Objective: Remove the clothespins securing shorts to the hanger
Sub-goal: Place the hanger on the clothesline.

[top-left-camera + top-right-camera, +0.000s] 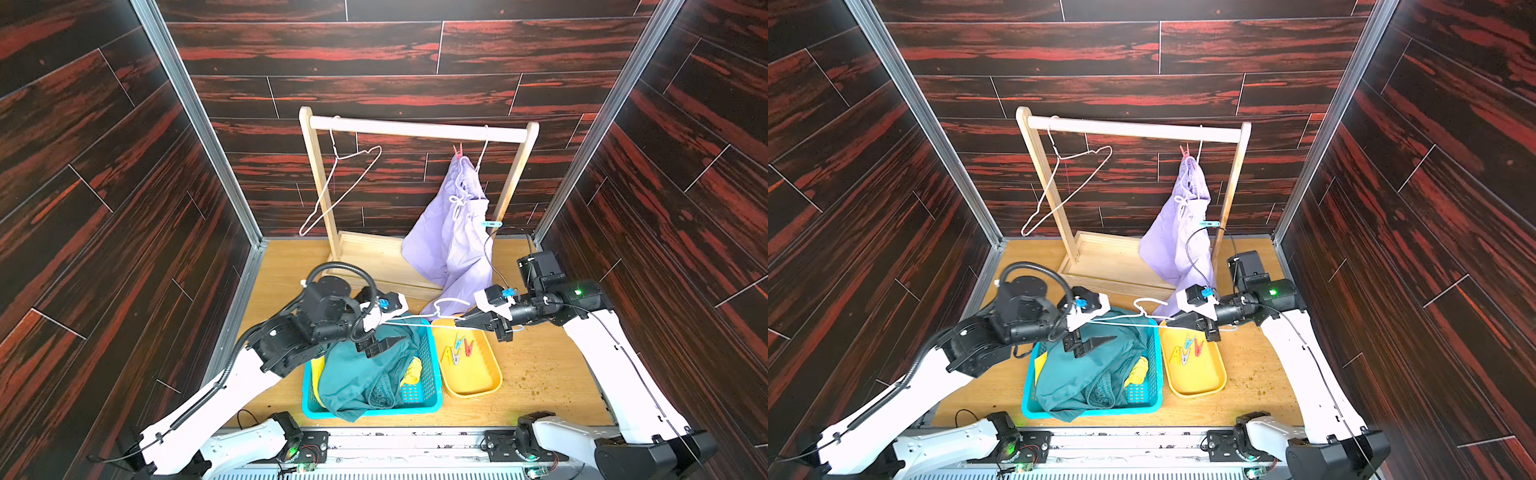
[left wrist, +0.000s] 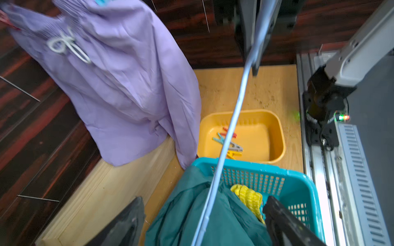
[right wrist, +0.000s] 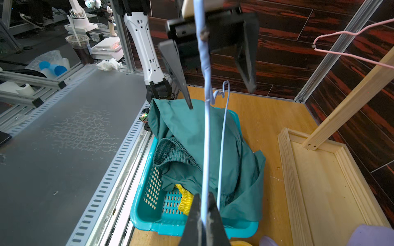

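My right gripper (image 1: 463, 322) (image 3: 203, 194) is shut on a bare light blue wire hanger (image 1: 415, 323) (image 3: 206, 138), held level over the basket. My left gripper (image 1: 384, 322) (image 2: 204, 199) is open, its jaws standing wide either side of the hanger's other end. Dark teal shorts (image 1: 357, 370) and yellow shorts (image 1: 413, 370) lie in the basket. Lavender shorts (image 1: 449, 232) (image 2: 119, 89) hang from a hanger on the rack, pinned by a red-pink clothespin (image 1: 457, 151) at the top and a light blue clothespin (image 1: 491, 224) lower down. Several loose clothespins (image 1: 457, 349) lie in the yellow tray.
The turquoise basket (image 1: 434, 374) sits at the front centre, with the yellow tray (image 1: 482, 378) to its right. A wooden rack (image 1: 415, 129) stands at the back, with an empty wire hanger (image 1: 340, 183) at its left end. Dark panelled walls close in both sides.
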`<move>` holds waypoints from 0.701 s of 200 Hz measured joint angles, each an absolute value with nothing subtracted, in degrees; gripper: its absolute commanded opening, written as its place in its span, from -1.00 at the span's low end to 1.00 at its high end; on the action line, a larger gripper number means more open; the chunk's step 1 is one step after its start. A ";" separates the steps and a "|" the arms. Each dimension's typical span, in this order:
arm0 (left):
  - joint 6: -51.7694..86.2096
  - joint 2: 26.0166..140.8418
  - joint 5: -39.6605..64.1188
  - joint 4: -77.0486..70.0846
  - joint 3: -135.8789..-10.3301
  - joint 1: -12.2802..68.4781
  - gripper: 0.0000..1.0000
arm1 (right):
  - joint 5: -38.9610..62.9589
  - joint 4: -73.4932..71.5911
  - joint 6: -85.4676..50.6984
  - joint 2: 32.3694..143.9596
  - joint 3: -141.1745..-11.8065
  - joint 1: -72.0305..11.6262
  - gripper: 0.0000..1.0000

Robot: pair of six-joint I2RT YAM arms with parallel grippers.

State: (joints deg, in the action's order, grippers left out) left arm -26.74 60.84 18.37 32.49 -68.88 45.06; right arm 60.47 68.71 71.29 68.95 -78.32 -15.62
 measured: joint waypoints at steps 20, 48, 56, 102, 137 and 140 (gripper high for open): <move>-27.51 62.39 18.81 33.23 -68.86 45.06 0.25 | 60.47 69.49 72.27 68.95 -78.89 -15.62 -1.00; -27.77 62.30 19.33 32.10 -68.42 45.06 0.03 | 60.47 70.00 73.10 68.93 -79.40 -15.62 -1.00; -27.66 62.22 19.35 31.68 -68.38 45.06 -0.04 | 60.47 70.11 73.17 68.93 -79.40 -15.62 -1.00; -28.62 62.15 18.96 31.57 -68.38 45.06 -0.59 | 60.49 70.28 73.34 68.93 -79.40 -15.62 -1.00; -29.63 62.37 19.62 33.93 -68.34 45.47 -1.00 | 60.42 68.86 72.51 68.90 -79.44 -15.31 -0.93; -29.82 62.37 19.62 33.95 -68.34 45.60 -1.00 | 60.42 68.77 72.27 68.90 -79.44 -15.22 -0.80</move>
